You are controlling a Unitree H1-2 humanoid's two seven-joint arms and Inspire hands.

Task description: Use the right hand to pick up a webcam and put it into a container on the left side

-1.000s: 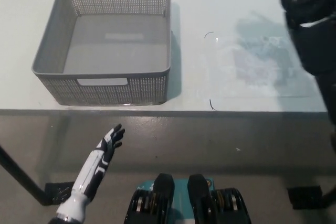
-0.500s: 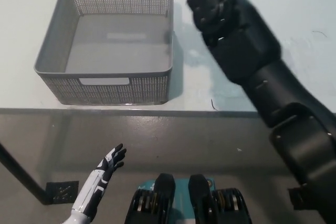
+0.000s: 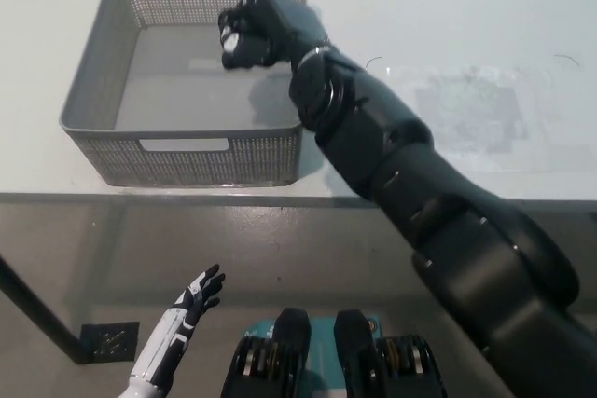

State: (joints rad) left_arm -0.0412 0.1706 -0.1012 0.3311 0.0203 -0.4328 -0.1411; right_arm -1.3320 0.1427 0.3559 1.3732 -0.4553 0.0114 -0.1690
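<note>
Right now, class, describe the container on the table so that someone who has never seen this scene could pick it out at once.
Start at the white table filling the upper picture. On its left part sits the grey basket, rectangular, with perforated mesh walls and a slot handle in each short end. The black right hand is above its inside, closed around something small and pale; no other container stands on the table.

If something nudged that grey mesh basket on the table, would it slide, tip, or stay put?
The basket would likely slide rather than tip: it sits low and wide on a smooth table. Its perforated walls suggest light plastic, and it looks empty, so even a brush from the right hand above it might shift it. The left hand is held out in front of the table's near edge.
</note>
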